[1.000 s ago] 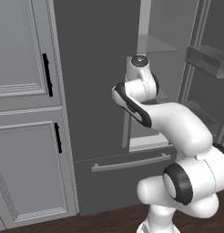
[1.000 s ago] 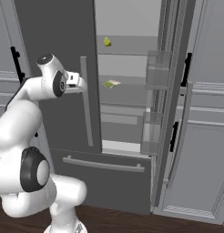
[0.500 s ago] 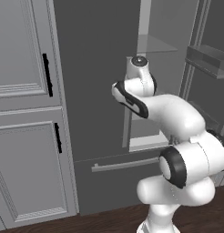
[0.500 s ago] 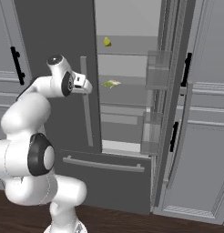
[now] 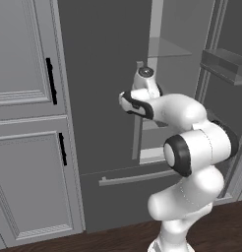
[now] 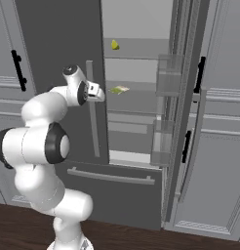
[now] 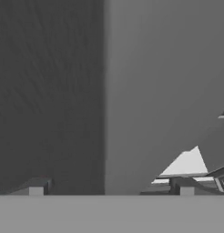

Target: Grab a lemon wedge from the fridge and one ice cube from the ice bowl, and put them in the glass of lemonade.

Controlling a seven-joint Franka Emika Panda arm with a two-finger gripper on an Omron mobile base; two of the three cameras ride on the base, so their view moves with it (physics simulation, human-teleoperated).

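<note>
In the right base view the fridge [image 6: 58, 58] keeps its left door shut and its right door swung wide. The gripper [image 6: 100, 92], fingers spread and pinching nothing, hovers at the shut door's inner edge. Right of it a flat packet [image 6: 119, 89] lies on a middle shelf; the lemon wedge [image 6: 114, 45] sits on the shelf above.

Fridge [image 7: 50, 91] door edge — close, grey.

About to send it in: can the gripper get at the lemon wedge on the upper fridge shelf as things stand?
Probably yes. The fridge right door is swung open, and the lemon wedge lies exposed. The open gripper sits below it, beside the closed left door's handle, so it must rise and reach in.
</note>
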